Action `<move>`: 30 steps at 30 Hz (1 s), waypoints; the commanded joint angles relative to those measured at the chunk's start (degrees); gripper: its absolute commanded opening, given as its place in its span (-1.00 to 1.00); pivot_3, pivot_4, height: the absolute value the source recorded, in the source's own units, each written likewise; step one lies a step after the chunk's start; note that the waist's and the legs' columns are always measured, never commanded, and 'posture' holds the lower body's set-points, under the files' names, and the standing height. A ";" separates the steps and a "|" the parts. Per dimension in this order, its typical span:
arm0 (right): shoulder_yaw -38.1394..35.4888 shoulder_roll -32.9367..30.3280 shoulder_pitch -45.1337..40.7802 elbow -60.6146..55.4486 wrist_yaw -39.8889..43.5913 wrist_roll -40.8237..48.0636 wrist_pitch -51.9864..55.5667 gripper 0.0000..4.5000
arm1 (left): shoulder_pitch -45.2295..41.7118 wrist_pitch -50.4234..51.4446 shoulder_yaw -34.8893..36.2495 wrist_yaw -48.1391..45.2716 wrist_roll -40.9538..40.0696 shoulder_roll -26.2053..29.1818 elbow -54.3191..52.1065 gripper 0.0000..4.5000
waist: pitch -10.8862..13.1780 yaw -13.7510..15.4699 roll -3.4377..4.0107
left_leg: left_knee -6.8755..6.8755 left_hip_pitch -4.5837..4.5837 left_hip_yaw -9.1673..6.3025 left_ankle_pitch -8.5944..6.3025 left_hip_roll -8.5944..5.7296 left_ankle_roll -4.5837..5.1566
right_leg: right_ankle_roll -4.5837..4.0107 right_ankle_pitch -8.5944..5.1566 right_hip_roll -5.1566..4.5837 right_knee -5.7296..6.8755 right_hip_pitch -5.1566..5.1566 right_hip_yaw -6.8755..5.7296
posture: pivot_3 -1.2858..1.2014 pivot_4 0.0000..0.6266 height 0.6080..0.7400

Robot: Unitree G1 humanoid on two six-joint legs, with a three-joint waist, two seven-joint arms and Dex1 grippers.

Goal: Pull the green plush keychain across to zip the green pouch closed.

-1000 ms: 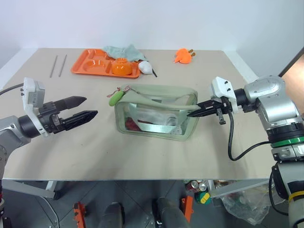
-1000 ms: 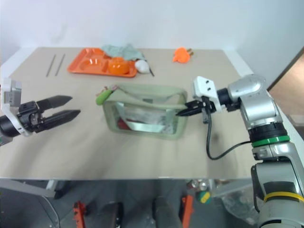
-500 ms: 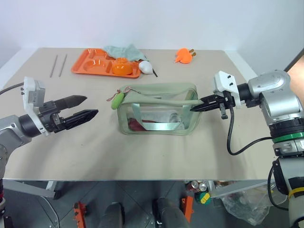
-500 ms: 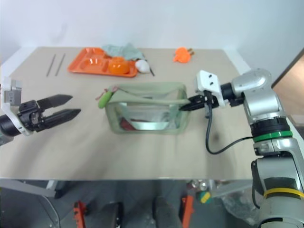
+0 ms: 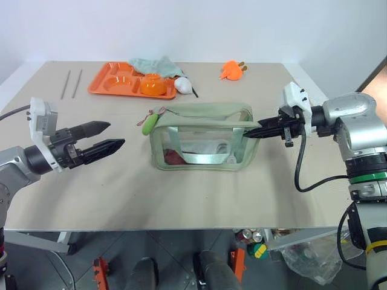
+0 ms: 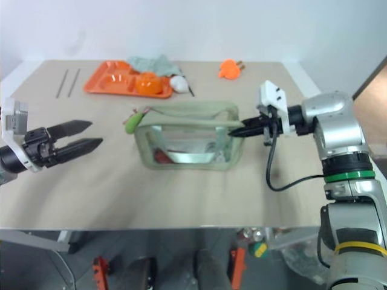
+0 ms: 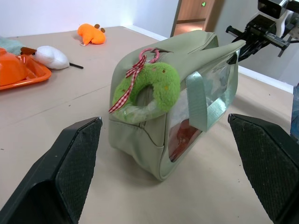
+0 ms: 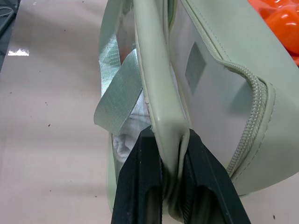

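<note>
Pouch end pinned; keychain not yet taken.

The right tool [image 5: 253,132] is clamped on a fabric edge or strap at the 3 o'clock end of the pouch [image 5: 202,138], which stands near the middle of the desk [image 5: 181,193]. The left tool [image 5: 115,136] hangs spread wide at 9 o'clock, well apart from it and holding nothing. The keychain [image 5: 147,125] hangs at the pouch's 9 o'clock top corner. But the bracing step isn't done yet, and the next move calls for the right tool to open and grip the pouch end again, before the left tool is to reach in, close on the plush and draw it along the top toward 3 o'clock. The head views give the layout. The left wrist view shows the keychain [image 7: 148,88] curled against the pouch end with its checked loop. The right wrist view shows the fabric pinched between the right tool's fingers [image 8: 142,186].
</note>
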 commanded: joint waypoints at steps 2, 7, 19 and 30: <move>-2.45 -0.76 1.19 -4.33 -0.27 1.31 0.77 -0.82 | -2.10 -1.11 -1.34 -0.25 0.81 -0.52 1.02 1.00 | 0.00 0.00 0.00 | 0.00 0.00 0.00 0.00 0.01 0.00 | 0.00 0.00 0.01 0.00 -0.01 0.00 | 0.03 -0.52 1.00; -0.89 -0.46 4.48 -7.46 -0.81 0.43 1.82 -0.68 | -2.93 -1.49 -2.08 -0.21 1.43 -0.91 1.74 1.00 | -0.01 -0.10 -0.02 | 0.00 0.02 0.01 0.00 0.08 0.00 | 0.00 0.01 0.09 0.01 0.00 0.03 | 0.03 -0.52 1.00; -1.95 0.06 6.22 -7.02 -3.08 0.14 1.80 0.79 | -2.52 -0.78 -1.58 -0.20 0.92 -0.57 1.06 1.00 | -0.01 -0.16 -0.01 | 0.01 0.04 0.03 -0.01 0.23 0.00 | -0.12 0.07 0.27 0.00 -0.01 0.07 | 0.03 -0.52 1.00; -7.50 -6.06 6.23 -8.69 -0.72 3.78 4.02 0.79 | -2.18 -0.68 -1.39 -0.12 0.92 -0.56 0.99 1.00 | 0.00 -0.02 -0.01 | 0.01 0.04 0.04 -0.01 0.23 0.00 | -0.13 0.06 0.27 -0.01 -0.02 0.08 | 0.03 -0.52 1.00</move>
